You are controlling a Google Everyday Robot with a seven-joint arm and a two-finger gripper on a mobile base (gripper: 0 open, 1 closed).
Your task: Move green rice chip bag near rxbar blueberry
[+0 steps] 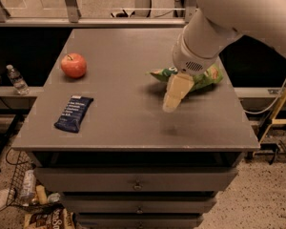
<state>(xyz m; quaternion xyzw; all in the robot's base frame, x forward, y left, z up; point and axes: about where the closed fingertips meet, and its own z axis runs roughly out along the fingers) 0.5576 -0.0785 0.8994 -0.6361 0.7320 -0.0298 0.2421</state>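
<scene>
The green rice chip bag [206, 78] lies on the right part of the grey table [128, 123], partly hidden behind my arm. My gripper [172, 101] hangs just in front of the bag's left end, pointing down and left a little above the table top. The rxbar blueberry [74, 113], a dark navy wrapper with white text, lies flat near the table's front left, well apart from the bag and the gripper.
A red-orange apple [74, 65] sits at the left, behind the bar. My big white arm [229, 18] covers the table's back right. Drawers [136, 182] are below the top. A water bottle [16, 79] stands on a ledge left of the table, and litter lies on the floor at the left.
</scene>
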